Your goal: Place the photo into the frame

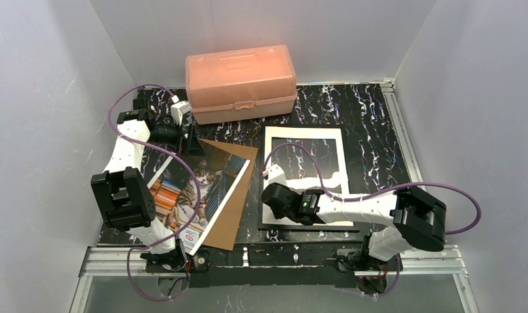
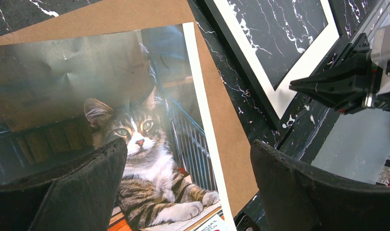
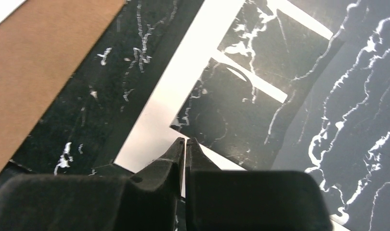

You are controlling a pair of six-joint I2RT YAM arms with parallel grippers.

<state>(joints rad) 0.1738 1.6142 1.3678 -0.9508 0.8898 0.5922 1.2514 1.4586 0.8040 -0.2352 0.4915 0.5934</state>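
- The photo (image 1: 196,189), a cat print, lies face up on the left arm's side of the frame (image 1: 311,229), well apart from it. It rests on a brown board (image 1: 232,208), which shows along the photo's far edge and the edge facing the frame.
- The frame lies flat on the table (image 1: 372,130) with a white mat (image 1: 302,134) inside it. The dark table shows through the mat's opening.
- The left gripper (image 2: 188,149) hangs over the photo with its jaws spread wide and nothing between them.
- The right gripper (image 3: 185,144) is at the frame's near left corner, over the mat, with its jaws pressed almost together. I cannot tell whether it pinches the sheet.
- Handling, as a judgement: the photo is thin paper, light and floppy. It will likely sag or crease if pinched hard, and it may slide on the board.
- It lies flat, so the best hold is probably a corner or the white border on the side away from the frame. There it seems to reach past the board.
- The frame looks stiff, and its clear pane is breakable.
- Count: one photo, one frame, one mat, one board, one peach box (image 1: 240,81) beyond the frame, and two grippers.
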